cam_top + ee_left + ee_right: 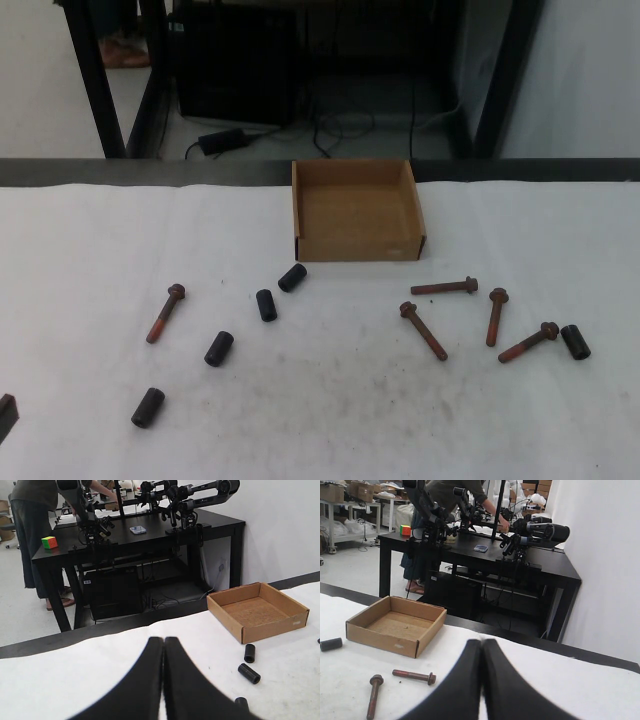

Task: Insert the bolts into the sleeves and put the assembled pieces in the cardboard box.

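Cardboard box [360,250] sits open side up at the middle of the bench's far edge, on the white cloth [330,425] that covers the bench.

Left half: lone bolt [165,313] lies toward the left edge, head pointing at the far edge. Four sleeves trail from the box's near left corner toward the bench's near left corner: first sleeve [292,278] just beside the box, then second sleeve [265,305], third sleeve [219,348] and fourth sleeve [148,407]. All lie on their sides, apart from each other.

Right half: level bolt [444,287] lies along the far edge's line, near the box's near right corner. Slanted bolt [423,331], upright-lying bolt [495,316] and outer bolt [528,342] lie nearer me. Fifth sleeve [575,342] lies just beside the outer bolt's head; I cannot tell whether they touch.

I see the left gripper [163,640] above the cloth with its fingers pressed together, gripping nothing. Right gripper [481,642] reads the same: clenched on itself, above the cloth.
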